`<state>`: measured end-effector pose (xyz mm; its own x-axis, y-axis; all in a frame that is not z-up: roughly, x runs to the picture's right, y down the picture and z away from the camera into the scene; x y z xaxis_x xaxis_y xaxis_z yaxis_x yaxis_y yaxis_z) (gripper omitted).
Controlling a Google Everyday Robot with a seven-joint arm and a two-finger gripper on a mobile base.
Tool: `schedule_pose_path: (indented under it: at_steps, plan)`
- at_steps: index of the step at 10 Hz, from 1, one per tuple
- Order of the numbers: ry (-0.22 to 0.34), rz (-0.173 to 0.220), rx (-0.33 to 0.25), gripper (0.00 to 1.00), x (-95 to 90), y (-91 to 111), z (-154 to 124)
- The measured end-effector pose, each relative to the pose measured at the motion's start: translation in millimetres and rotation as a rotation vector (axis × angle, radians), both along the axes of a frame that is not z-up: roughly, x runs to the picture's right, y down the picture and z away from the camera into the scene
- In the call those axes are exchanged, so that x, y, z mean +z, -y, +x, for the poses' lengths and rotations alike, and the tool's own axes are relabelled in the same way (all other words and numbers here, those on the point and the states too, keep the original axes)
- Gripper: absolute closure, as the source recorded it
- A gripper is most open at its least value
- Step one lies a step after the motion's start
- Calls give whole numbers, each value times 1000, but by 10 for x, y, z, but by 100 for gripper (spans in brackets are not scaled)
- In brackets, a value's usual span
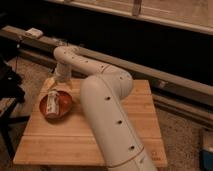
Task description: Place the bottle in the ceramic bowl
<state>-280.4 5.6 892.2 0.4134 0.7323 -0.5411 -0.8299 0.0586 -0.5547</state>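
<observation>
Orange-red ceramic bowl [56,105] on the wooden tabletop [75,142] holds the bottle [53,102], seemingly lying flat; gripper [62,79] hovers above, jaws' state unclear.

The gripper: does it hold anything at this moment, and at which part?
Nothing seems held. The gripper is above the far rim of the ceramic bowl, and the bottle lies in the bowl, apart from it.

The bottle [53,101] lies inside the orange-red ceramic bowl [65,110] on the wooden table [75,142] (near its left edge). The gripper [61,83] hangs just above the bowl's far rim, on the white arm [107,105].
</observation>
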Motion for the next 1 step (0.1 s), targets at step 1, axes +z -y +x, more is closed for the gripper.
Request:
schedule_pose_path:
  at_steps: [1]
  plan:
    - [0, 0, 0, 20, 0, 0, 1]
